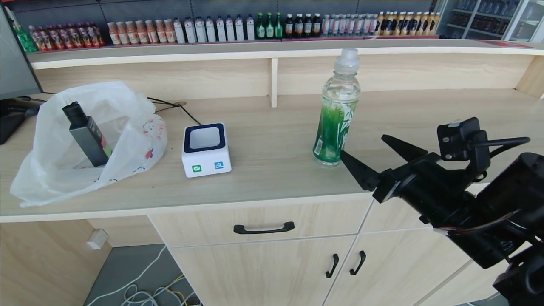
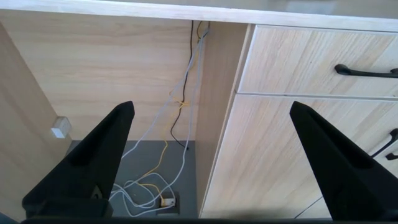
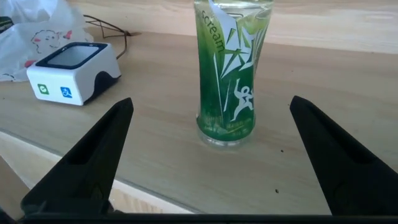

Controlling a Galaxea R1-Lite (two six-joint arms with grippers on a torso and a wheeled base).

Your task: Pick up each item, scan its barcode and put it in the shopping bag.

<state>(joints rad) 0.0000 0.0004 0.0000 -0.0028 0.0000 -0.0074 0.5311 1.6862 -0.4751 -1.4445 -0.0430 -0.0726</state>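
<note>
My right jaws stood wide open and empty, close beside the base of the bottle [image 1: 337, 114], which stood upright on the desk [image 1: 276, 178], well apart from the scanner [image 1: 206, 149] and shopping bag [image 1: 51, 170]. Risk noted: the bottle was tall and narrow, and a low nudge could topple it. My left jaws hung open and empty.

The right arm [image 1: 467, 204] extends in from the right side, and the right gripper [image 1: 362, 145] points left, roughly level, jaws spread wide. The left gripper [image 2: 211, 106] is held low, jaws likewise wide apart
</note>
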